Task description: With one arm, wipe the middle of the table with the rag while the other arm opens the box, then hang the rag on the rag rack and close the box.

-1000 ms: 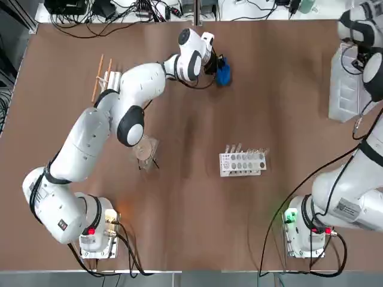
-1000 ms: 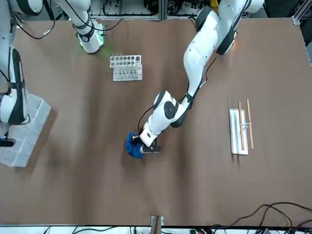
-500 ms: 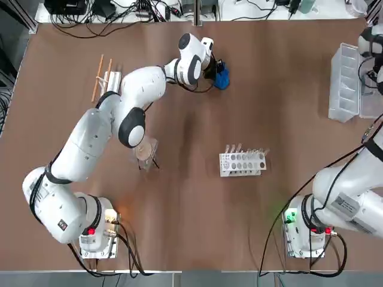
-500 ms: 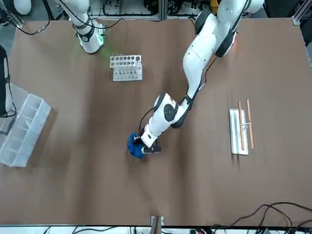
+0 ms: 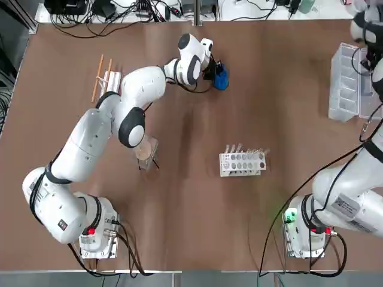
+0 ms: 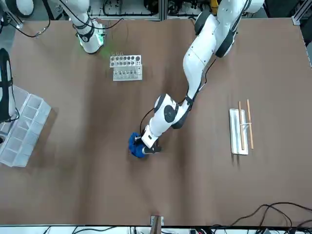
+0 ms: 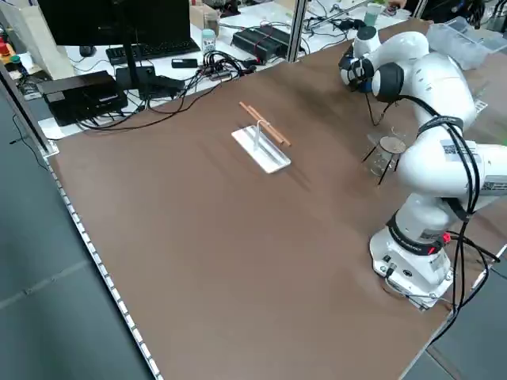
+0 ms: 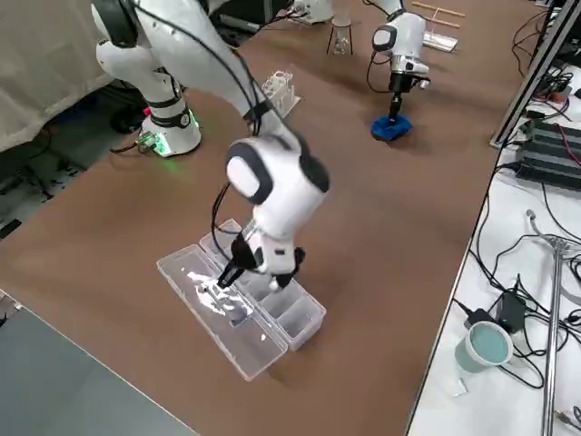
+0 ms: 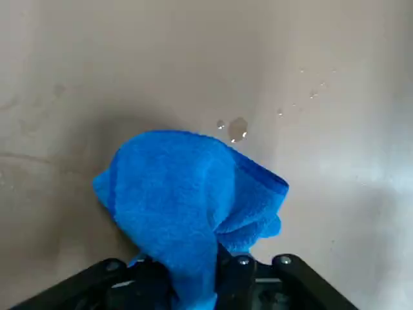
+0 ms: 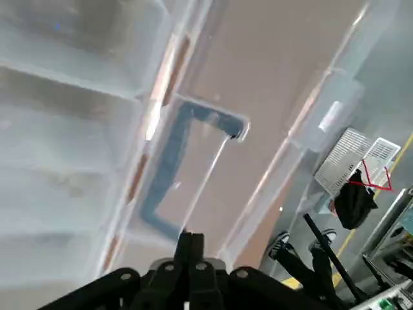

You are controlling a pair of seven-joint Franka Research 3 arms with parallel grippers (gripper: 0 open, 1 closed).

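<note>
On the brown table [image 5: 281,119], my left gripper [image 5: 213,70] is shut on the blue rag [image 5: 221,78] and presses it down far from the bases, near the middle. The left wrist view shows the rag [image 9: 187,194] bunched between the fingers, with small water drops beyond it. The clear box [image 5: 346,84] lies open at the far right, compartments showing [image 8: 283,309], its lid [image 8: 207,292] folded outward. My right gripper [image 8: 245,269] is low over the box, fingers pinched together at the lid's rim [image 10: 213,161]. The rag rack [image 5: 106,79] stands at the far left.
A white test-tube rack [image 5: 242,162] stands right of the table's middle. A small glass holder [image 5: 145,153] sits beside the left arm's elbow. Cables and equipment run along the far edge [image 5: 119,12]. The left arm's long reach crosses the left half of the table.
The right arm has swung the box's lid over and open; the compartments now show. The left gripper and rag shifted only slightly toward the left.
</note>
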